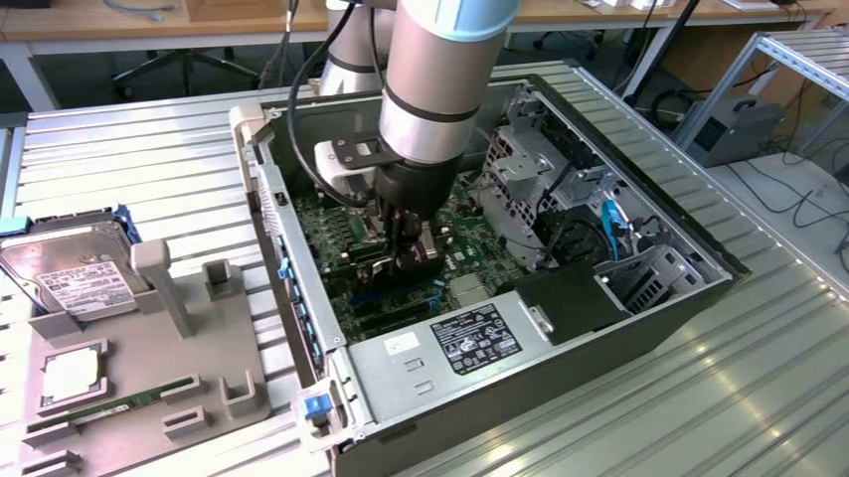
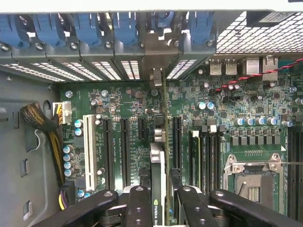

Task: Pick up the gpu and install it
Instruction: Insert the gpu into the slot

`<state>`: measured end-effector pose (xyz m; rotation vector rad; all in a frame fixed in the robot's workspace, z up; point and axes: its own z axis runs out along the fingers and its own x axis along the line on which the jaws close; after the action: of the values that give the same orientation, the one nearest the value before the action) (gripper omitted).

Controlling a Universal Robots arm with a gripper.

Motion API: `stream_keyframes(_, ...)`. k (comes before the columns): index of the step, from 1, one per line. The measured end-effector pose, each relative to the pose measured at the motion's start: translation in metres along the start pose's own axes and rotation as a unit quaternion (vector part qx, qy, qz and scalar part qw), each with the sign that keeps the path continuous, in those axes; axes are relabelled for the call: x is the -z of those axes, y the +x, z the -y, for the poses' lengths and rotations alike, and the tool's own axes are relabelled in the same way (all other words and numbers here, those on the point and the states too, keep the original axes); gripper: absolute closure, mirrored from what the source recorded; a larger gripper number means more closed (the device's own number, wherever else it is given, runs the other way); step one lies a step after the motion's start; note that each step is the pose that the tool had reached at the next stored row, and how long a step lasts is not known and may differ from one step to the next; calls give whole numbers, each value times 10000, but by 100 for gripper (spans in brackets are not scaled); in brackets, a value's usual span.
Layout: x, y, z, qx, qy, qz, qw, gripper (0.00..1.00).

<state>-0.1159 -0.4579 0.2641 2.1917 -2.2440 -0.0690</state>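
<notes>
Gripper (image 2: pixel 160 198) fingers clamp the gpu (image 2: pixel 158 161) edge-on over the motherboard (image 2: pixel 227 109); exterior view reveals the hard drive (image 1: pixel 74 273) outside the case (image 1: pixel 531 368).

GPU (image 2: pixel 158 177): thin card seen edge-on, standing upright on motherboard (image 2: pixel 189 123), green board edge and black face with green logo visible, silver end bracket reaching rear slot openings, clamped between jaws.

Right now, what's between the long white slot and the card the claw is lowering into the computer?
In the wrist view, three empty black slots on the green motherboard lie between the white slot and the gpu at the claw.
</notes>
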Motion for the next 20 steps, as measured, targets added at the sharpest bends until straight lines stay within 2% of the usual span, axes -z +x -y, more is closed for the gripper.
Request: stream_keyframes(20,-13,1,-12,-1,1,1,10000,73)
